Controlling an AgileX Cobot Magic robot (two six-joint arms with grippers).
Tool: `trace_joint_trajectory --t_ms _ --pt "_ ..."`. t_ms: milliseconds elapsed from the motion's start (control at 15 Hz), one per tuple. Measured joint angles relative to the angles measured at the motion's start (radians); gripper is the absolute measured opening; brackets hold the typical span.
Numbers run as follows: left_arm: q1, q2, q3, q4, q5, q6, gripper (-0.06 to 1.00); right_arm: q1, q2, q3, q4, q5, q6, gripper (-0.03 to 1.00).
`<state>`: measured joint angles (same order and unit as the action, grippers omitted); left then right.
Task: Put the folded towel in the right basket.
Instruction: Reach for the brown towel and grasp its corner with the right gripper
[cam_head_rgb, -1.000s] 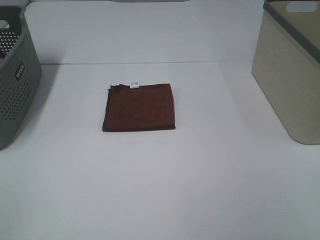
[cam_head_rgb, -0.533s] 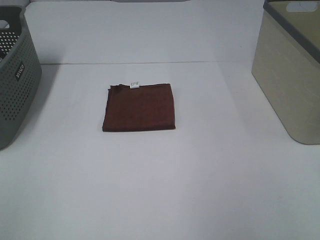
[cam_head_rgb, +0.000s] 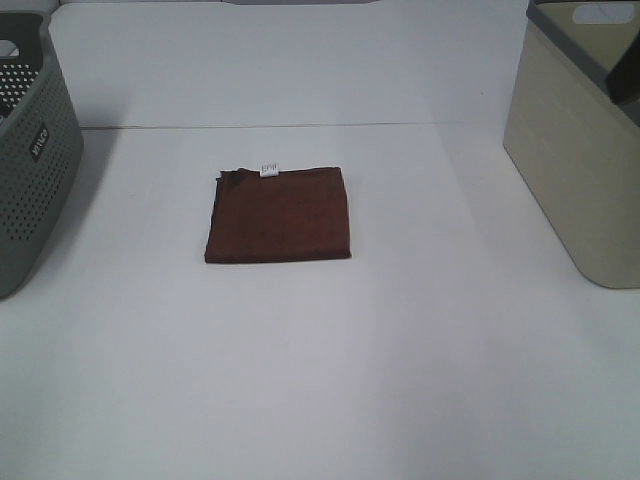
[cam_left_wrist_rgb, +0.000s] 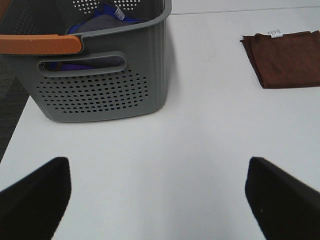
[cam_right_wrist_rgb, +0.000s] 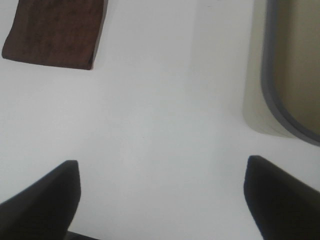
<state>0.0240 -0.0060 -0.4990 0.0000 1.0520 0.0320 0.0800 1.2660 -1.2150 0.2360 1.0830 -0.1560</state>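
A folded dark brown towel (cam_head_rgb: 279, 214) with a small white tag lies flat on the white table, left of centre. It also shows in the left wrist view (cam_left_wrist_rgb: 287, 59) and the right wrist view (cam_right_wrist_rgb: 55, 31). The beige right basket (cam_head_rgb: 580, 150) with a grey rim stands at the right edge; its rim also shows in the right wrist view (cam_right_wrist_rgb: 272, 75). My left gripper (cam_left_wrist_rgb: 160, 200) is open and empty, over bare table near the grey basket. My right gripper (cam_right_wrist_rgb: 160, 200) is open and empty, over the table between towel and beige basket.
A grey perforated basket (cam_head_rgb: 30, 160) stands at the left edge; the left wrist view (cam_left_wrist_rgb: 100, 85) shows its orange handle and blue and grey cloth inside. The table's back edge (cam_head_rgb: 300, 126) runs behind the towel.
A dark part of the right arm has come into the exterior view at the right edge, over the beige basket. The towel and both baskets have not moved.
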Motion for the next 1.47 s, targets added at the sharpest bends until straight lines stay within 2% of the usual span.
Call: trace_joint_trajectory --t_ms 267,467,933,1133,1333,1467 --pt "0.0 0.0 0.0 0.0 0.0 0.0 0.88 0.151 0.247 -0.117 0.008 0.001 0.012 0.83" --pt "0.0 0.0 0.0 0.0 0.0 0.0 0.88 0.206 0.434 -0.217 0.031 -0.006 0.028 0.81" --pt "0.0 0.0 0.0 0.0 0.0 0.0 0.88 0.211 0.811 -0.515 0.179 -0.004 0.028 0.75" --pt "0.0 0.0 0.0 0.0 0.0 0.0 0.88 0.202 0.946 -0.632 0.249 0.035 -0.016 0.75" --pt "0.0 0.0 0.0 0.0 0.0 0.0 0.88 0.155 1.052 -0.677 0.401 0.043 -0.066 0.75" --pt "0.0 0.0 0.0 0.0 0.0 0.0 0.88 0.14 1.107 -0.679 0.44 0.01 -0.088 0.76"
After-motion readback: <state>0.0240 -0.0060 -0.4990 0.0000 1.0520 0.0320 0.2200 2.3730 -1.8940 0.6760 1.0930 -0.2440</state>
